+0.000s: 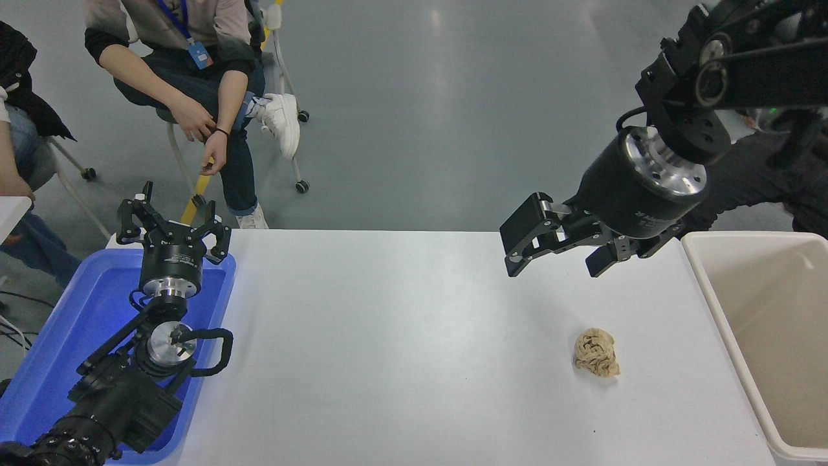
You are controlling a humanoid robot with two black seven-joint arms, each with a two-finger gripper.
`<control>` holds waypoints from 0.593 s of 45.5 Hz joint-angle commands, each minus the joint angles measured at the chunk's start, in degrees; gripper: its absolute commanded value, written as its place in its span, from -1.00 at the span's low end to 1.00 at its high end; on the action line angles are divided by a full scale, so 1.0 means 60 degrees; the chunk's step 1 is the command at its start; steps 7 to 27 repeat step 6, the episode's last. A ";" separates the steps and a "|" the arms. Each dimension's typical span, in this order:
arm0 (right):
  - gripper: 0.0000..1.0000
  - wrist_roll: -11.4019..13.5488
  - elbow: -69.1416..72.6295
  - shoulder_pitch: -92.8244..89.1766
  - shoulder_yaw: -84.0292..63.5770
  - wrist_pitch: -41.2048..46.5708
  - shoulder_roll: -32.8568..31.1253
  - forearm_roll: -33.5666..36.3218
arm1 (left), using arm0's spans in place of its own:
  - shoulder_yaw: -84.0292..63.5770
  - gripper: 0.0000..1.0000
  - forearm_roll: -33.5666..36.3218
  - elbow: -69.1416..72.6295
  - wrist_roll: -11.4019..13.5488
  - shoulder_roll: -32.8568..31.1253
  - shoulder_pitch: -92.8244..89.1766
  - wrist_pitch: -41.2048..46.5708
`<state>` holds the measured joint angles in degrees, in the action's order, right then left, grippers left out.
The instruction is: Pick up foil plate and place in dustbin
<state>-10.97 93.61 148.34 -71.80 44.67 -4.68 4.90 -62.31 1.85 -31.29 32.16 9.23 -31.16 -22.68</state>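
The foil plate is not in view anywhere on the table; the right part of the bin's inside is cut off by the picture's edge. The cream-beige dustbin point(713, 309) stands at the table's right end. My right gripper point(556, 264) is open and empty. It hangs above the table's far right part, left of the dustbin and above and to the left of a crumpled tan paper ball point(596, 353). My left gripper point(173, 226) is open and parked at the lower left over the blue tray.
A blue plastic tray point(77, 310) lies at the table's left edge under my left arm. A person sits on a wheeled chair point(284, 97) beyond the far left corner; another person sits behind my right arm.
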 commanded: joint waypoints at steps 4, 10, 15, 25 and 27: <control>1.00 -0.0003 0.0029 0.0340 -0.0280 0.0056 -0.0185 0.0151 | 0.0000 0.98 0.0000 0.0001 0.0001 0.0000 -0.0007 0.0000; 1.00 -0.0003 0.0014 0.0369 -0.0236 0.0056 -0.0317 0.0122 | 0.0000 0.98 0.0000 0.0001 0.0001 0.0000 -0.0007 0.0000; 1.00 -0.0003 0.0014 0.0369 -0.0236 0.0056 -0.0317 0.0122 | 0.0000 0.98 0.0000 0.0001 0.0001 0.0000 -0.0007 0.0000; 1.00 -0.0003 0.0014 0.0369 -0.0236 0.0056 -0.0317 0.0122 | 0.0000 0.98 0.0000 0.0001 0.0001 0.0000 -0.0007 0.0000; 1.00 -0.0003 0.0014 0.0369 -0.0236 0.0056 -0.0317 0.0122 | 0.0000 0.98 0.0000 0.0001 0.0001 0.0000 -0.0007 0.0000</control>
